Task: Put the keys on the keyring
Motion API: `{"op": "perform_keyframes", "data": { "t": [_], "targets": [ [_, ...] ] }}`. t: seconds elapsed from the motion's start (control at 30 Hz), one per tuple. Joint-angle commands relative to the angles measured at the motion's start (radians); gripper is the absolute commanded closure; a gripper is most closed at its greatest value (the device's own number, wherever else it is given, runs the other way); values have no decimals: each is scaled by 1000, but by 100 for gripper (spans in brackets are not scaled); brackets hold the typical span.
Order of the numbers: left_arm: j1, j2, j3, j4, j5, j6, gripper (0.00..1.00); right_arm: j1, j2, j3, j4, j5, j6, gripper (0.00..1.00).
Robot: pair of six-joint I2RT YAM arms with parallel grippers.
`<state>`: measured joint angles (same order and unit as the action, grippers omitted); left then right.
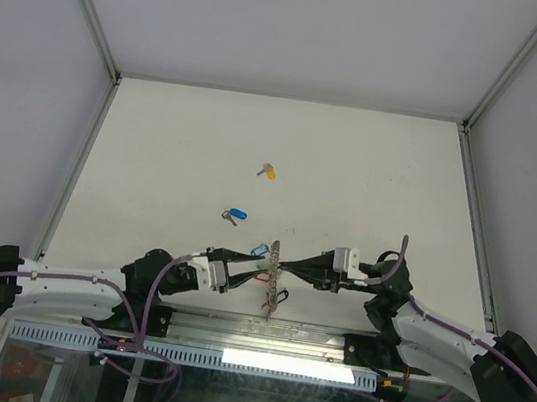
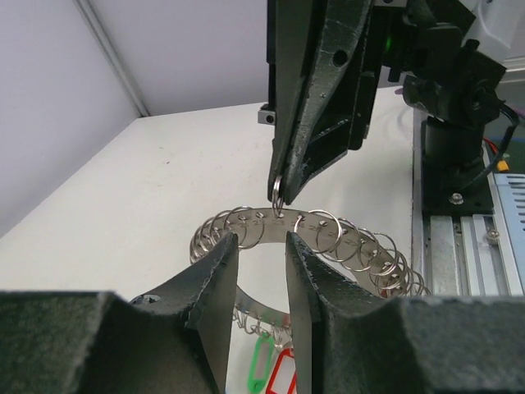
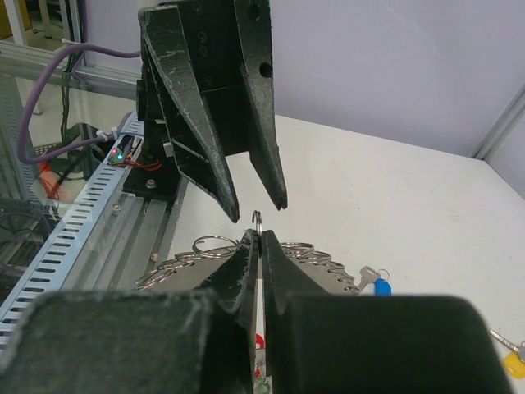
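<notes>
The keyring (image 1: 274, 288), a flat silver band fringed with small split rings, hangs in the air above the table's front between both grippers. It shows in the left wrist view (image 2: 340, 228) with green (image 2: 262, 361) and red tags hanging below. My right gripper (image 3: 259, 235) is shut on one small split ring (image 2: 279, 194) at the band's top. My left gripper (image 2: 261, 245) is open, its fingers (image 3: 275, 185) apart just beyond that ring and touching nothing. A blue-tagged key (image 1: 234, 216) and a yellow-tagged key (image 1: 267, 171) lie loose on the table further back.
The metal rail (image 1: 258, 336) and cable tray run along the near edge just in front of the keyring. A blue tag (image 1: 261, 251) sits at the keyring's far end. White walls enclose the table on three sides.
</notes>
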<state>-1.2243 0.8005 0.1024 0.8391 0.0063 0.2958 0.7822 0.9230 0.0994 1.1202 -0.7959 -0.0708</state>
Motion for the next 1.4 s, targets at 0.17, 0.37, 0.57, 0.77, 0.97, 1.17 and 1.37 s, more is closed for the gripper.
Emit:
{"op": "perform_keyframes", "data": {
  "t": [0.17,0.37,0.57,0.77,0.97,1.17,1.37],
  "targets": [
    [-4,57,93,-64,155,69,71,0,-50,49,-27,-61,-190,100],
    [-4,81,115,-79,147,96,72,1,-95,87,-179,-70,-306,100],
    [-5,109,135,-107,135,109,75,3,-123,113,-287,-92,-409,100],
    [-5,103,133,-125,98,110,79,2,-157,133,-413,-115,-524,100],
    [-5,88,131,-151,80,125,77,2,-182,148,-465,-113,-557,100],
    [-6,130,148,-139,84,142,75,6,-173,152,-459,-119,-542,100],
    [-5,144,151,-112,72,156,76,9,-157,154,-455,-125,-535,100]
  ]
}}
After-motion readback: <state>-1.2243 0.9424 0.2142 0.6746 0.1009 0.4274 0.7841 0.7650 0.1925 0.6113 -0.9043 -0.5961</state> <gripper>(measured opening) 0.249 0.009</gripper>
